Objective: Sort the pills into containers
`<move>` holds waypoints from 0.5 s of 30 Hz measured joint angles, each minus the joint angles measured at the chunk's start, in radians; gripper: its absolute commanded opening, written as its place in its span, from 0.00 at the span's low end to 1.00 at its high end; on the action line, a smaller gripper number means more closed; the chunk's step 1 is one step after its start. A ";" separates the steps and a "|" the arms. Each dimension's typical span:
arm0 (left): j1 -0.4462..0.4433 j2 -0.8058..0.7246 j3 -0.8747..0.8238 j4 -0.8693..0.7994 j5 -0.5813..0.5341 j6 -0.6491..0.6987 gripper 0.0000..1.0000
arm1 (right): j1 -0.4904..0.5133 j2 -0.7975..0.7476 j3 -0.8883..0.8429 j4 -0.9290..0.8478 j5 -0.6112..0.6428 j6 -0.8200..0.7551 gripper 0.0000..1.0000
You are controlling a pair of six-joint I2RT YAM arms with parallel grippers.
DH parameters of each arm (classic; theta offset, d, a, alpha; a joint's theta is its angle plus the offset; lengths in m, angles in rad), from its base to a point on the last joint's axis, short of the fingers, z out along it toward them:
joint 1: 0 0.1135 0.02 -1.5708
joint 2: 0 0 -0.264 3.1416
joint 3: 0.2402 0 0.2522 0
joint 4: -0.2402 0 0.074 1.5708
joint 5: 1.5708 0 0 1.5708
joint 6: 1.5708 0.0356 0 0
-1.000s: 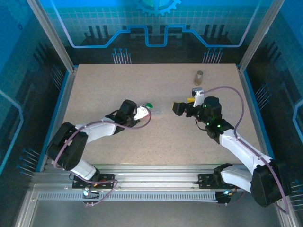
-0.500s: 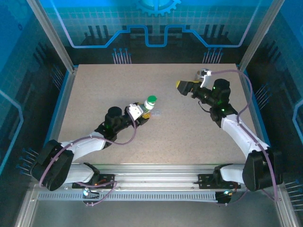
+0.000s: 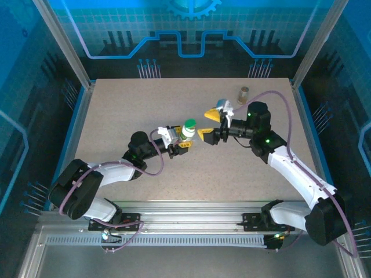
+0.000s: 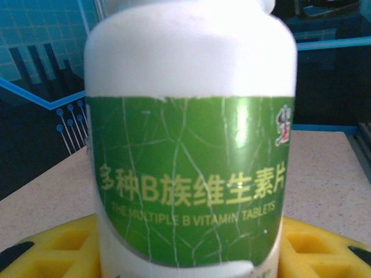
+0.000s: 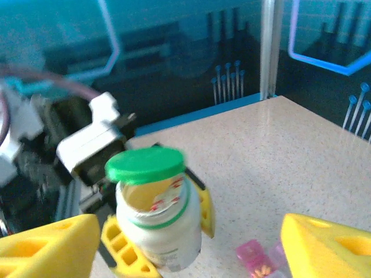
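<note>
— State of the left end effector (image 3: pixel 184 140)?

— Clenched on the white bottle (image 3: pixel 188 128), yellow pads (image 4: pixel 58 246) pressed to either side of its lower body. Upright, near the middle of the table (image 3: pixel 133 110), green label (image 4: pixel 185 185) turned toward the left wrist camera.

— And the green cap (image 5: pixel 152 164)?

— Tipped up over the mouth, with the opening and a torn seal (image 5: pixel 165 200) showing beneath it in the right wrist view. Hard to say whether attached or loose.

— State of the right end effector (image 3: pixel 208 124)?

— Released. Yellow fingers (image 5: pixel 46 249) spread wide, grasping nothing, aimed at the bottle from its right side and just short of it in the top view.

— Other containers?

— Brownish vial (image 3: pixel 243 94) standing alone toward the far right of the table, well apart from both arms. Clear container with pink inside (image 5: pixel 255 259) lying on the table just beside the bottle, low between the right fingers in the wrist view. Small pale bits inside, too blurred to name.

— Bottle resting on the table or lifted?

— Lifted, held above the table. How far above, cannot tell from these angles.
</note>
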 measured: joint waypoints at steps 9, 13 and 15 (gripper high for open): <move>0.000 0.002 0.005 -0.004 0.074 -0.008 0.00 | 0.097 0.087 0.053 -0.098 -0.032 -0.245 0.71; 0.000 0.002 0.009 -0.016 0.119 -0.006 0.00 | 0.134 0.135 0.101 -0.156 -0.027 -0.334 0.60; 0.000 0.001 0.014 -0.038 0.140 -0.005 0.00 | 0.140 0.164 0.140 -0.203 -0.033 -0.375 0.51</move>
